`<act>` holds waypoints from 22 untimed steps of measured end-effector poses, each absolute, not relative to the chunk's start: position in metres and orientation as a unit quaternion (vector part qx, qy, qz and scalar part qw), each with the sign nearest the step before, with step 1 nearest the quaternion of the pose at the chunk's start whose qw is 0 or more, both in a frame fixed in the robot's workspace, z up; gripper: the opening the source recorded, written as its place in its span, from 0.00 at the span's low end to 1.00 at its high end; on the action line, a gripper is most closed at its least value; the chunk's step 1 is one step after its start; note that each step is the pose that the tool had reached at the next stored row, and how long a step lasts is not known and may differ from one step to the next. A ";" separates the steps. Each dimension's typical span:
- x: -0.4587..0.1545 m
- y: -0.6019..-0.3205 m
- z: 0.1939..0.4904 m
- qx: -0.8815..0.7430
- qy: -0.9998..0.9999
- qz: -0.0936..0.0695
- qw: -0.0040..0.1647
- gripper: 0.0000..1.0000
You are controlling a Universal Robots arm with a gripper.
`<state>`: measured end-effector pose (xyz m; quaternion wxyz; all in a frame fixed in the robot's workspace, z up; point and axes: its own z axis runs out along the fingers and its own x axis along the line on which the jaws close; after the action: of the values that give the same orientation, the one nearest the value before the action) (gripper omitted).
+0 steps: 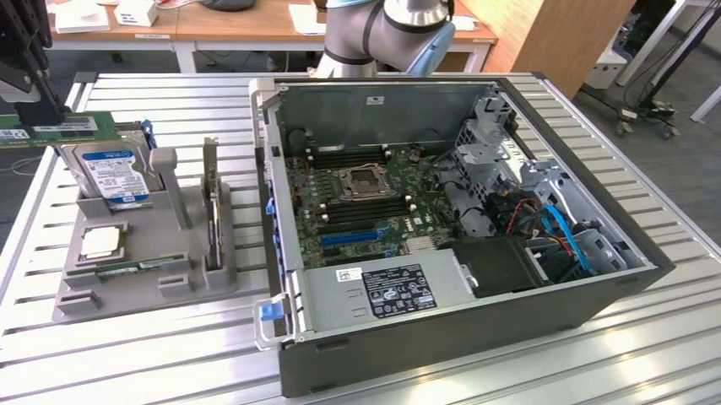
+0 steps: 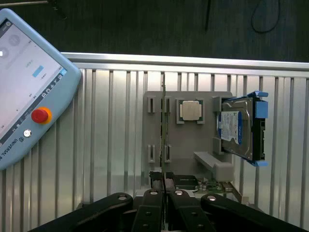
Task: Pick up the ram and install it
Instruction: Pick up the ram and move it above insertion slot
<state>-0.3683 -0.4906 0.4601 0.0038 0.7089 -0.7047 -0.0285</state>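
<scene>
The ram (image 1: 70,128) is a thin green stick with a white sticker. It hangs level at the exterior view's far left, above the table and in front of the hard drive. My gripper (image 1: 29,114) comes down on it from above and is shut on it. In the wrist view the ram (image 2: 164,125) shows edge-on as a thin line running out from my closed gripper (image 2: 164,182), over the grey holder (image 2: 188,140). The open computer case (image 1: 451,211) lies to the exterior view's right, with its motherboard memory slots (image 1: 358,205) exposed beside the processor socket.
The grey holder (image 1: 147,295) carries a blue-labelled hard drive (image 1: 113,173), a processor chip (image 1: 101,242), an upright expansion card (image 1: 211,202) and a green strip (image 1: 135,268) in a front slot. A teach pendant (image 2: 29,87) lies across the table edge. The arm's base (image 1: 389,34) stands behind the case.
</scene>
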 end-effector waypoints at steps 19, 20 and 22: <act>-0.359 -0.491 0.460 0.709 -0.705 -0.028 0.004 0.11; -0.357 -0.491 0.460 0.709 -0.705 -0.028 0.004 0.11; -0.354 -0.491 0.460 0.709 -0.705 -0.028 0.004 0.11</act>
<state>-0.3541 -0.4906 0.4599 0.0038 0.7089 -0.7047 -0.0285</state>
